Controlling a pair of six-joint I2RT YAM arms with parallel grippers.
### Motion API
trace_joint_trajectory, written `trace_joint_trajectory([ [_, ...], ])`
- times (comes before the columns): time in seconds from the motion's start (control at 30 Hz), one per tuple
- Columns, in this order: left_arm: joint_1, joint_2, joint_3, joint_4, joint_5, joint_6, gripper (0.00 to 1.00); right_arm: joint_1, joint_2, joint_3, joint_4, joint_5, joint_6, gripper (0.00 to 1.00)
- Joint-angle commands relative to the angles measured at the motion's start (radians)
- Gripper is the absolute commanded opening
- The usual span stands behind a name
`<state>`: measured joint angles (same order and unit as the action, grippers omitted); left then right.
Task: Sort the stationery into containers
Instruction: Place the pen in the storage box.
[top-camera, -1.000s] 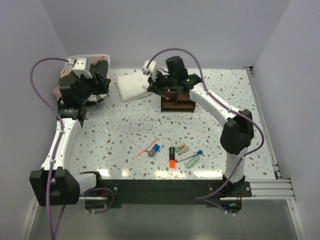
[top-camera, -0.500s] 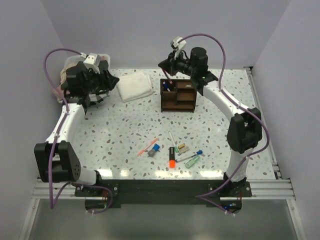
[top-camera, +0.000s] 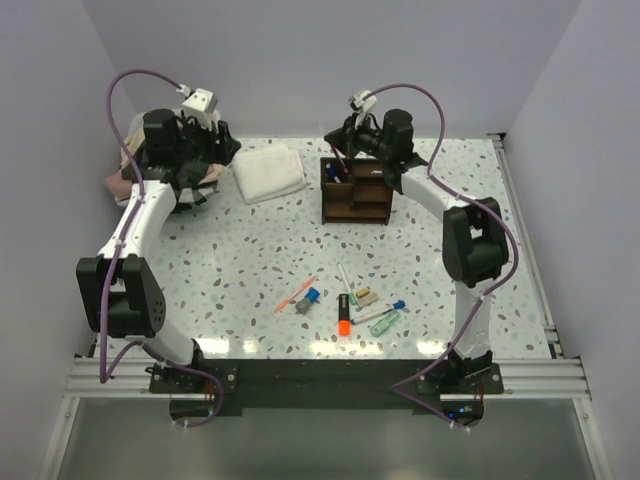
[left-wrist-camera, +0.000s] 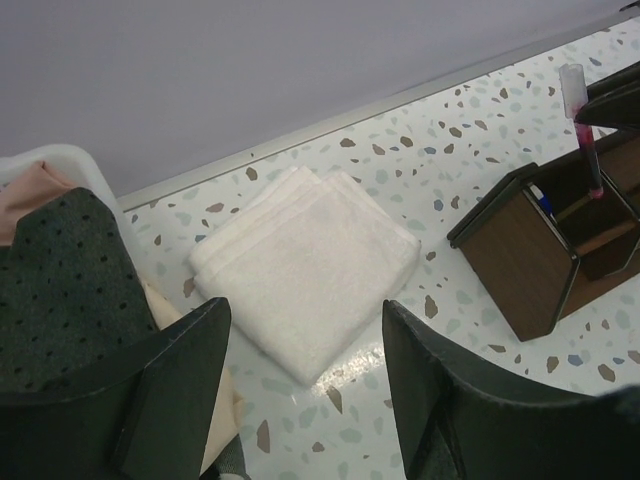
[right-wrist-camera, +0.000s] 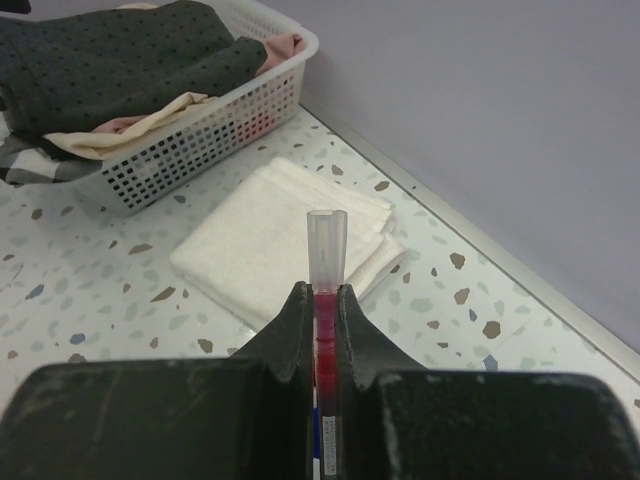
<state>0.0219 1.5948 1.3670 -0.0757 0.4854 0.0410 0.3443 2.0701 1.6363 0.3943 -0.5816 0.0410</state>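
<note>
Pen (top-camera: 342, 160) hangs upright over the tall corner slot of the organiser (top-camera: 356, 205) from above; at my left wrist, my left gripper (left-wrist-camera: 305, 320) gapes empty above the towel (left-wrist-camera: 305, 255); at my right wrist, my right gripper (right-wrist-camera: 322, 298) pinches the pen's barrel, so I'd lower it straight and let go only once it's inside.

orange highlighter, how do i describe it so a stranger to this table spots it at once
On the speckled table, find the scatter of small items near the front edge, in front of the brown organiser. The orange highlighter lies at its middle, nearest the edge. It alone is stubby, mostly black with a bright orange end; its neighbours are thin pens and small bits.
</note>
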Motion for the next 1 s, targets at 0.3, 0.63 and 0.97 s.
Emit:
trace_joint_trajectory([
  [0.3, -0.043, 0.028, 0.052, 0.007, -0.1, 0.051, 0.69, 0.001, -0.05, -0.124, 0.115, -0.06, -0.018, 0.2],
  [0.63, -0.022, -0.018, 0.007, 0.095, -0.065, 0.005, 0.69, 0.004, -0.221, -0.127, -0.05, -0.043, -0.139, 0.44],
  [0.97, -0.022, -0.202, -0.195, 0.084, -0.029, 0.043, 0.8, 0.266, -0.347, -0.118, -1.13, -0.081, -1.149, 0.61],
])
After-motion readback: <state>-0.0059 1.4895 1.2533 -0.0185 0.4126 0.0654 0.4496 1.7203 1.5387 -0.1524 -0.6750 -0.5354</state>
